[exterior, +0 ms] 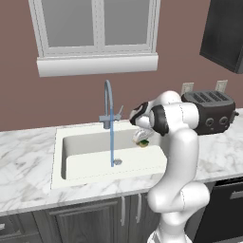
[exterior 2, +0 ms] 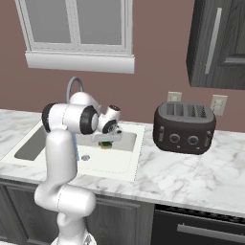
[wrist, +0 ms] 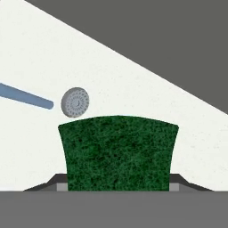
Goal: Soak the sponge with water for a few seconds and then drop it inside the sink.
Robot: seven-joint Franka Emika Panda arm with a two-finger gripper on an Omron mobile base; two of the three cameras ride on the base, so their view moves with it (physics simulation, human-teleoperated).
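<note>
While the gripper (exterior: 142, 140) hangs over the right part of the sink (exterior: 61, 156) with its jaws clamped on the sponge (wrist: 118, 153) — green scrub face toward the hand camera — the water (exterior: 112, 137) runs down to the drain (wrist: 75, 102) well to its left. Soaking looks not yet begun; the next move calls for carrying the sponge sideways into that stream — grip kept firm.
</note>
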